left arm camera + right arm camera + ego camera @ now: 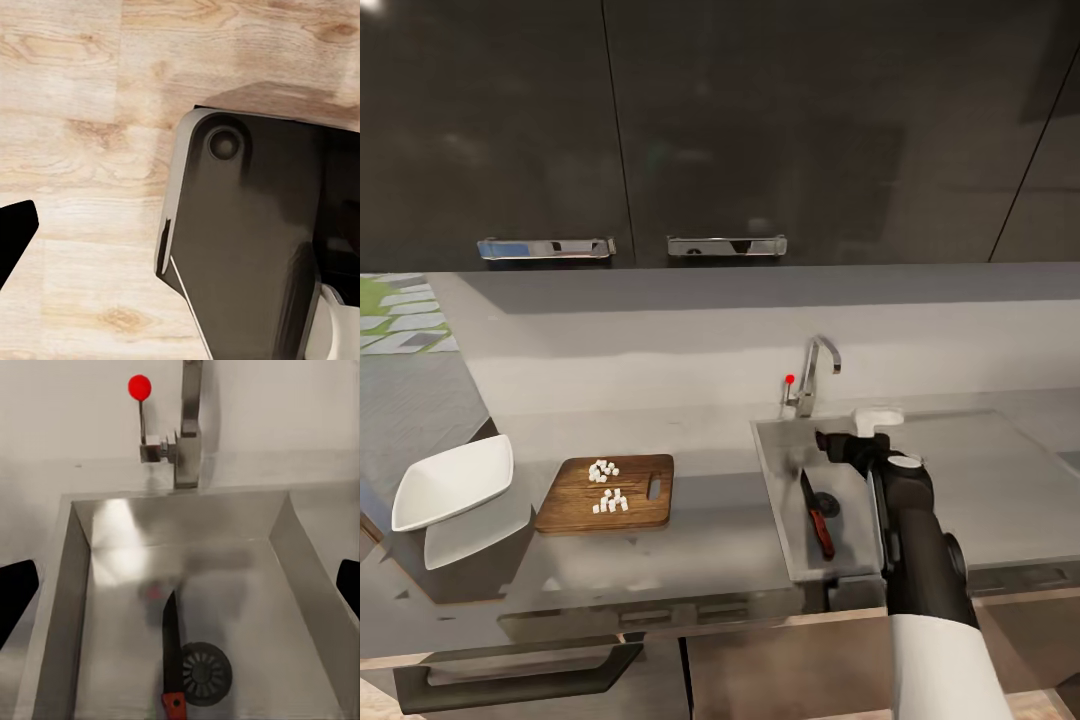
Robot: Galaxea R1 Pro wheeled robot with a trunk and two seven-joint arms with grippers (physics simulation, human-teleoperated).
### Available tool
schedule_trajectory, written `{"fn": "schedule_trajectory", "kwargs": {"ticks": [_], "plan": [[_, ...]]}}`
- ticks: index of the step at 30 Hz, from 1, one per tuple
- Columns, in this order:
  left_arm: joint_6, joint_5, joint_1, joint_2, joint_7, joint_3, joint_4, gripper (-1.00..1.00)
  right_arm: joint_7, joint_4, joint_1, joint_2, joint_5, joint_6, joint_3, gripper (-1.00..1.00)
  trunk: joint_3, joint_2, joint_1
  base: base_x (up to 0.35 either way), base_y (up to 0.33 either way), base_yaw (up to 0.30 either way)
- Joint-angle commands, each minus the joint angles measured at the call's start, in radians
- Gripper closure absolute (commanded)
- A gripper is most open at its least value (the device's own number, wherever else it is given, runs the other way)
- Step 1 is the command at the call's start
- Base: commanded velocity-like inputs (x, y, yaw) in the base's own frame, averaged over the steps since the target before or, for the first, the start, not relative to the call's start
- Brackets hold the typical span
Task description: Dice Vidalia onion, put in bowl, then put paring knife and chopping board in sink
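Head view first, starting nearest us: our right arm reaches forward over the sink (785, 500), and at its end the right gripper (830, 442) hangs above the basin. In the right wrist view its two dark fingertips (15, 592) stand far apart at either edge with nothing between them, so we read it as spread and empty. Below it the paring knife (817, 515) lies flat on the sink floor, red handle toward us, blade pointing toward the tap (815, 375), just beside the round drain (206, 673); that step looks done. Further to the left on the countertop (720, 545), the chopping board (607, 492) lies flat, well apart from the sink, with two small clusters of white diced onion (608, 487) on it. Left of the board, near it but not touching, the white bowl (453, 480) sits tilted and we see nothing inside it. So, in our judgement, the dicing is finished and the knife is placed, while moving the dice to the bowl and putting the board in the sink remain. The left wrist view looks down at a wooden floor (82, 135) and part of the robot's dark base (255, 240); one dark fingertip shows at the edge, and we cannot tell how the left gripper stands.
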Motion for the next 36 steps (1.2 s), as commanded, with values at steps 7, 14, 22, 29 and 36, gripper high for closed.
{"fn": "schedule_trajectory", "kwargs": {"ticks": [7, 14, 22, 29, 36], "plan": [[0.0, 0.01, 0.0, 0.001, -0.005, -0.001, -0.001, -1.0, 0.01, -0.088, 0.052, 0.001, 0.009, 0.006, 0.03, -1.0, -0.002, -0.002, 0.001, 0.0, 0.0, 0.0], [0.0, 0.01, 0.0, 0.001, -0.005, -0.001, -0.001, -1.0, 0.01, -0.089, 0.054, 0.001, 0.008, 0.009, 0.03, -1.0, -0.002, -0.002, 0.001, 0.0, 0.181, 0.0], [0.0, 0.01, 0.0, 0.001, -0.005, -0.001, -0.002, -1.0, 0.01, -0.085, 0.055, 0.001, 0.006, 0.01, 0.031, -1.0, -0.002, -0.002, 0.001, 0.0, 0.304, 0.0], [0.0, 0.01, 0.0, 0.001, -0.005, -0.001, -0.002, -1.0, 0.01, -0.069, 0.054, 0.001, 0.006, 0.01, 0.031, -1.0, -0.002, -0.002, 0.001, 0.0, 0.306, 0.0], [0.0, 0.01, 0.0, 0.001, -0.005, -0.001, -0.002, -1.0, 0.01, -0.06, 0.054, 0.001, 0.006, 0.01, 0.031, -1.0, -0.002, -0.002, 0.001, 0.0, 0.306, 0.0]]}}
